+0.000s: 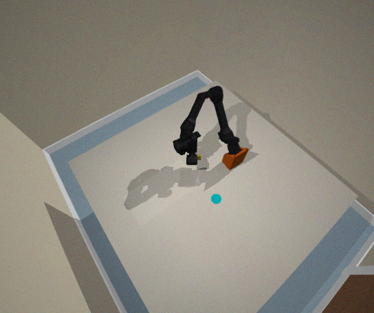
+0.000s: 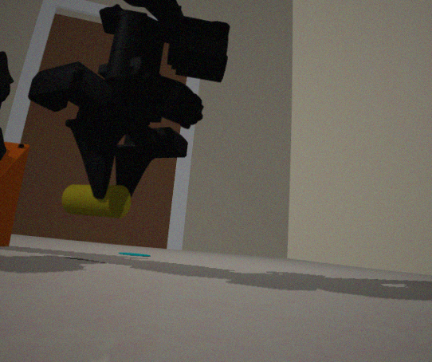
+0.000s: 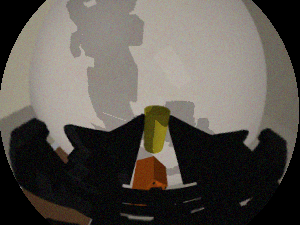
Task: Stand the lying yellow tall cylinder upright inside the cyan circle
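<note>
Two fingers of my gripper [image 1: 192, 163] [image 2: 115, 195] [image 3: 157, 117] are clamped on the yellow cylinder [image 1: 199, 157] [image 2: 80, 200] [image 3: 154, 133], which hangs sideways above the table [image 1: 248, 234] [image 2: 214, 327] [image 3: 215, 64]. In the exterior view its longer free part points toward nine o'clock, with the grip nearer the three o'clock end. That off-centre hold could let it droop or twist as I turn it upright. If I lower it before it is vertical, its rim could strike first and topple it. Farther off, at five o'clock from the gripper in the top view, lies the cyan circle [image 1: 216, 198] [image 2: 135, 254]; a small aiming error could leave the base over its edge.

The fingers point down toward the table. From them, the black arm [image 1: 221, 115] climbs to an elbow at one o'clock, then descends to its orange base [image 1: 235, 160] [image 2: 0, 211] [image 3: 150, 173] at three o'clock.
</note>
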Tool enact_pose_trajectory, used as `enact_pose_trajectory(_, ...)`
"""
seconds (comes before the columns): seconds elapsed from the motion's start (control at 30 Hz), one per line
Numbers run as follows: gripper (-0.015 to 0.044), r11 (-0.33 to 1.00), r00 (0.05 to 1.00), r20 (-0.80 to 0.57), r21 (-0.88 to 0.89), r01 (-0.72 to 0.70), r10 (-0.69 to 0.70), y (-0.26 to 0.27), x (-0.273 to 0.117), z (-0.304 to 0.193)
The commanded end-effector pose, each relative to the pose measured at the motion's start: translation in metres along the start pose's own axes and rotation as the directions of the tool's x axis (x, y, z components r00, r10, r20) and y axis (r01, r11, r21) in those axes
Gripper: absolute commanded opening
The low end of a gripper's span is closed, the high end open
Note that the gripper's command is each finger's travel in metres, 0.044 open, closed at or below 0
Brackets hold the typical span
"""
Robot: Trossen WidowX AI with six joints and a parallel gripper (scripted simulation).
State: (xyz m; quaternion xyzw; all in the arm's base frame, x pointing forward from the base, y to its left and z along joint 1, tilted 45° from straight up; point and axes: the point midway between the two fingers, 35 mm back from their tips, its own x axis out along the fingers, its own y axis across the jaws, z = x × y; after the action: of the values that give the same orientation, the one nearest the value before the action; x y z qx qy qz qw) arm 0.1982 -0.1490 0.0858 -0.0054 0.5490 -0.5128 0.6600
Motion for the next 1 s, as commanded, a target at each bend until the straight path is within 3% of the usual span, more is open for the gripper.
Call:
enact_pose_trajectory(0.0, 0.0105, 1.0, 1.0, 0.005, 0.008, 0.0, 0.0, 0.0, -0.013, 0.001)
enact_pose_trajectory(0.57, 0.0105, 1.0, 1.0, 0.012, 0.004, 0.011, -0.011, -0.006, -0.059, -0.003)
enact_pose_trajectory(0.97, 0.0105, 0.975, 1.0, 0.007, -0.22, -0.011, 0.013, 0.028, -0.064, -0.005)
